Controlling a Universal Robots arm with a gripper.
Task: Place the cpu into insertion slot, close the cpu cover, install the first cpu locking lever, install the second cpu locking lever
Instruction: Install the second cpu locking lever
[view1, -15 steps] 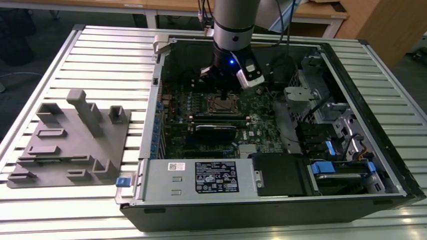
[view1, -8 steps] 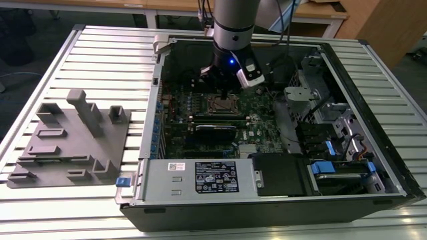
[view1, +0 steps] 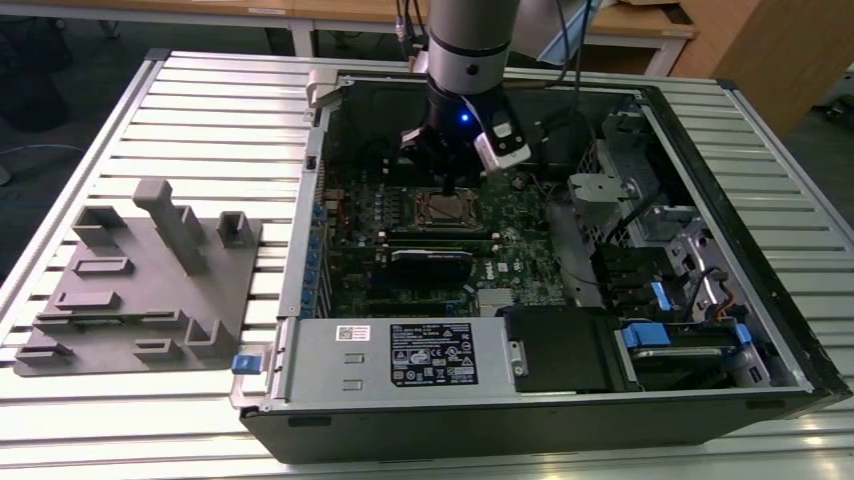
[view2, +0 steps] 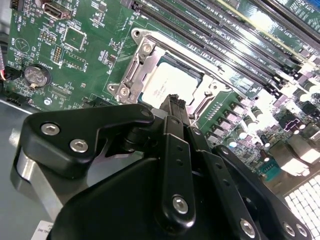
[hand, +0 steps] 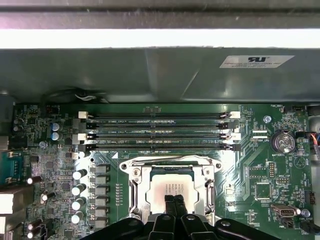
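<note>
- Gripper (hand: 174, 201): fingers pressed together, holding nothing, tips just above the cpu (hand: 172, 186).
- Cpu seated in the insertion slot (view2: 131, 75); cpu cover (hand: 171, 164) framing it.

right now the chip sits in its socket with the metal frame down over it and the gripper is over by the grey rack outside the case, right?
Not quite: the gripper is inside the case, right above the chip, as the exterior view shows. The rest holds.
</note>
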